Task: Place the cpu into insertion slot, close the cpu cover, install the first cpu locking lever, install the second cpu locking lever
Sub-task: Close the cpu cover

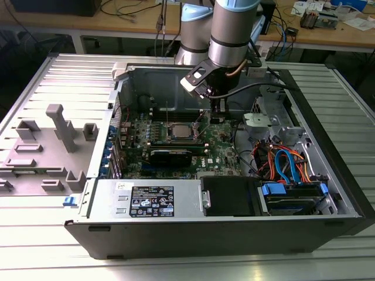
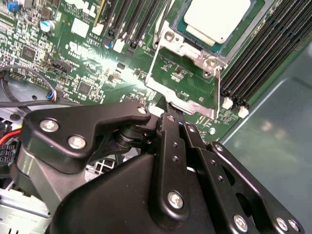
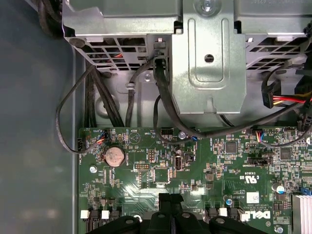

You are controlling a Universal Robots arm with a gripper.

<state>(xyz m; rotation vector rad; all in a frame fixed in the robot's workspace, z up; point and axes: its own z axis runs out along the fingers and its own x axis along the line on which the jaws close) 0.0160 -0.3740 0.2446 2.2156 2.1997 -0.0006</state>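
Note:
The cpu (image 2: 217,18) lies flat in the insertion slot (image 2: 176,22) on the green board, silver top up; in the exterior view the cpu (image 1: 179,130) sits mid-board. The cpu cover (image 2: 185,100) stands open, swung away from the slot, with bare board showing through its window. My gripper (image 2: 168,113) is shut, fingers pressed together, its tips right at the cover's free edge; whether they touch it I cannot tell. In the exterior view the gripper (image 1: 218,117) hangs just to the right of the slot. A thin lever wire (image 2: 163,22) rises beside the slot.
Black memory slots (image 2: 263,63) run along one side of the slot. A metal drive cage (image 3: 204,63) with black cables stands past the board's edge. The power supply (image 1: 152,202) fills the front left of the case. A grey plastic fixture (image 1: 55,146) lies on the table outside.

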